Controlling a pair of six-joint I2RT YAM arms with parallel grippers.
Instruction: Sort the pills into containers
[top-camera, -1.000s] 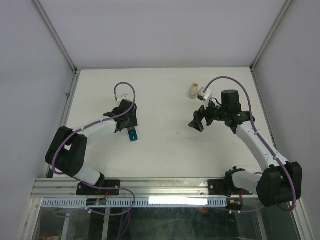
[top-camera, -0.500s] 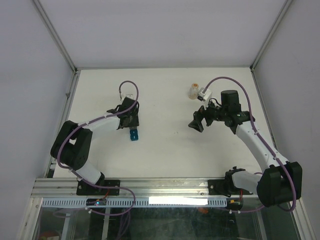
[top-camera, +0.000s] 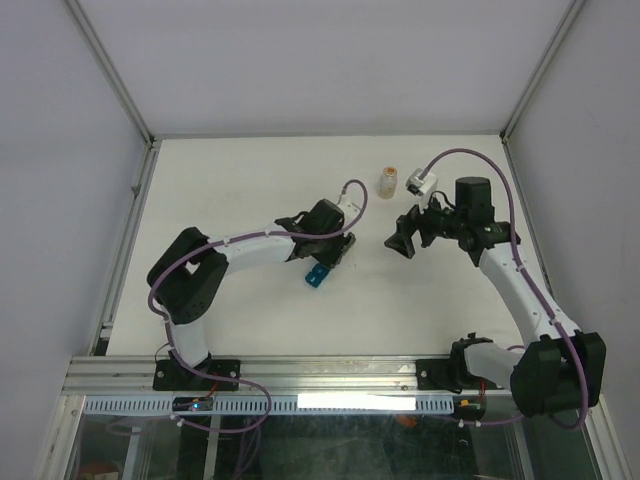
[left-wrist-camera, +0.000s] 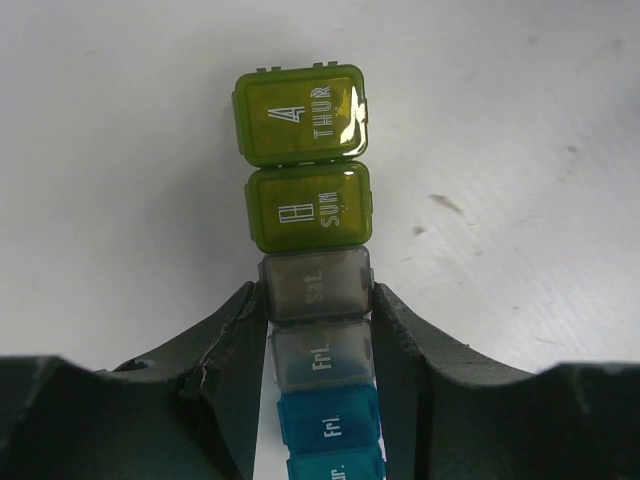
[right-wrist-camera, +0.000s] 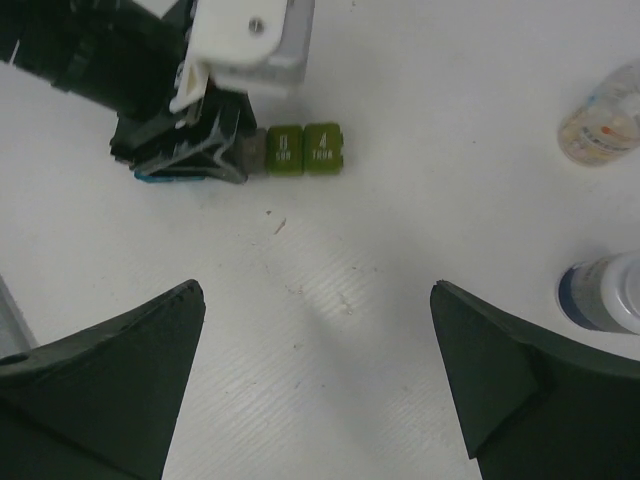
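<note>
- Since a second ago, my left arm has swung from the left side of the table (top-camera: 230, 170) to its middle, and the containers (top-camera: 317, 276) have come along with it.
- My left gripper (top-camera: 330, 252) is clamped on the containers; in the left wrist view its fingers (left-wrist-camera: 240, 340) press on both sides of the strip at the grey compartments.
- Past the fingertips the strip runs on to an olive cube marked SUN and a yellow-green cube marked 4 THUR at the far end; the teal and blue cubes sit back behind the grip.
- All lids in view are down.
- From above, both ends of the strip show, the blue one sticking out below the left gripper near the table's centre.
- My right gripper (top-camera: 405, 238) hangs with its jaws spread wide and nothing between them, just right of the left gripper and hardly moved.
- A clear bottle (top-camera: 387, 181) with a tan cap stands on the table beyond the two grippers.
- My right wrist camera also shows a white bottle (right-wrist-camera: 600, 292) with a dark blue band at its right edge, near the clear one.
</note>
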